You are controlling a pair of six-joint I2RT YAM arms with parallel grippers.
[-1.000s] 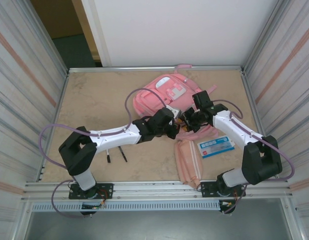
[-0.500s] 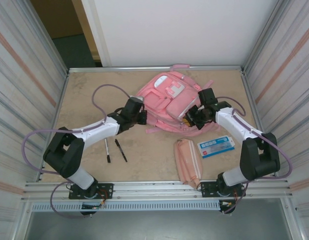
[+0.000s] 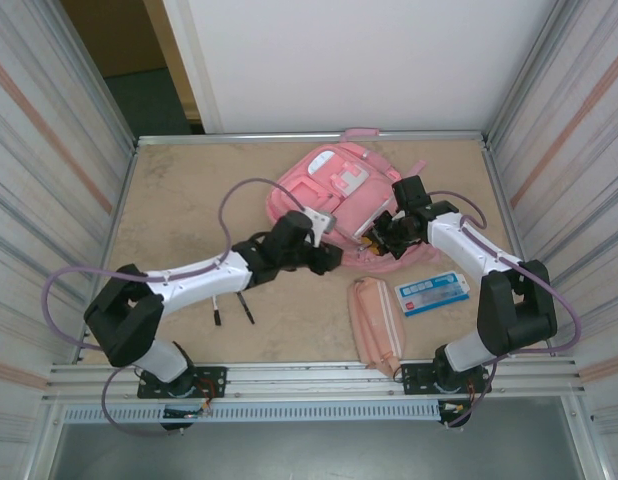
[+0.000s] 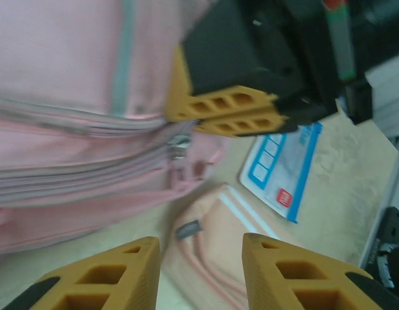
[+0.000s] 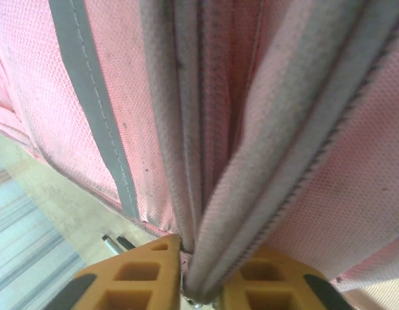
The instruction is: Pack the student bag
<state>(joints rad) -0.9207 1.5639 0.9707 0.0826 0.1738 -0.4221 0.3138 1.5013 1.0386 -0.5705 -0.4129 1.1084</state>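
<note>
A small oblong pink pencil case (image 3: 377,322) with white zip stripes lies on the sandy-coloured table (image 3: 189,190), toward the front right. Just beside it, on its right, rests a flat blue-and-white packet (image 3: 432,293) with a small red mark, slightly tilted. Well apart, at the front left, two dark pens (image 3: 248,314) lie near each other. Ribbed metal walls (image 3: 49,200) flank the table.

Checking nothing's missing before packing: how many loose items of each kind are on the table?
large soft pink fabric backpack: 1
small oblong pink pencil case: 1
flat blue-and-white packet: 1
slim black pens: 2
Total: 5
</note>
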